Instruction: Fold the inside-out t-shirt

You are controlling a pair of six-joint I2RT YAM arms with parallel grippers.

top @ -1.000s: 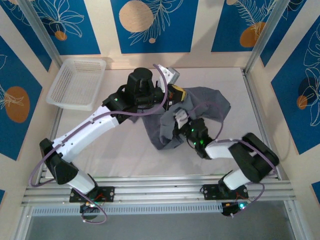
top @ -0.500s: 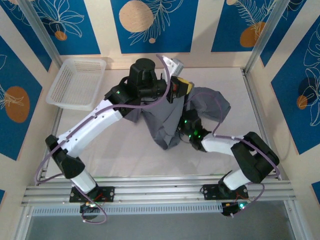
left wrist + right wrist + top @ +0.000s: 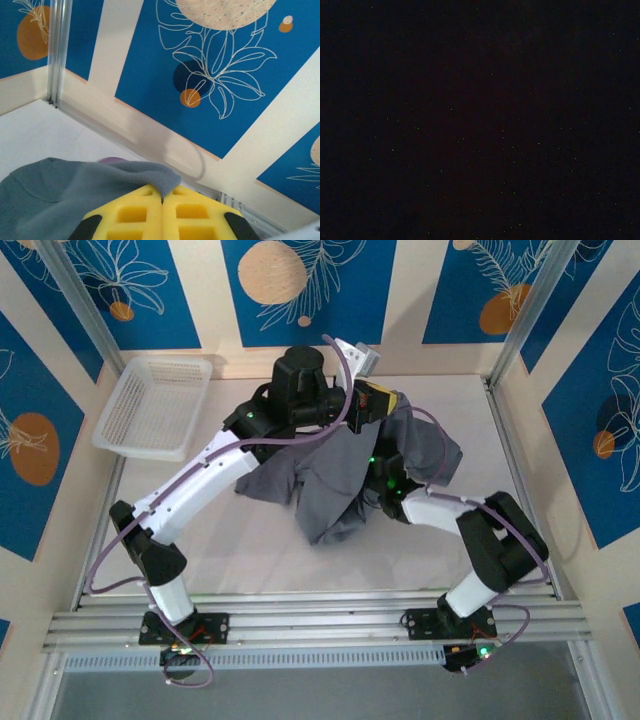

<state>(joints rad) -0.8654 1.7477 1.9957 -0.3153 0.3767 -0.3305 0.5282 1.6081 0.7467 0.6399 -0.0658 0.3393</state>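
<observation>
Inside-out t-shirt (image 3: 330, 502) has been carried farther back by left gripper (image 3: 162, 199).

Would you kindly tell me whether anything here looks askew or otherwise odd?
The t-shirt is crumpled rather than flat. One edge is pinched in the shut jaws of the left gripper, and the rest sags in a twisted heap over the right arm, which is likely why that wrist's camera sees black.

Top camera looks down on the table (image 3: 250, 540); left wrist's faces the wall (image 3: 150, 75) over the t-shirt (image 3: 60, 195); right's, black, seems smothered.
</observation>
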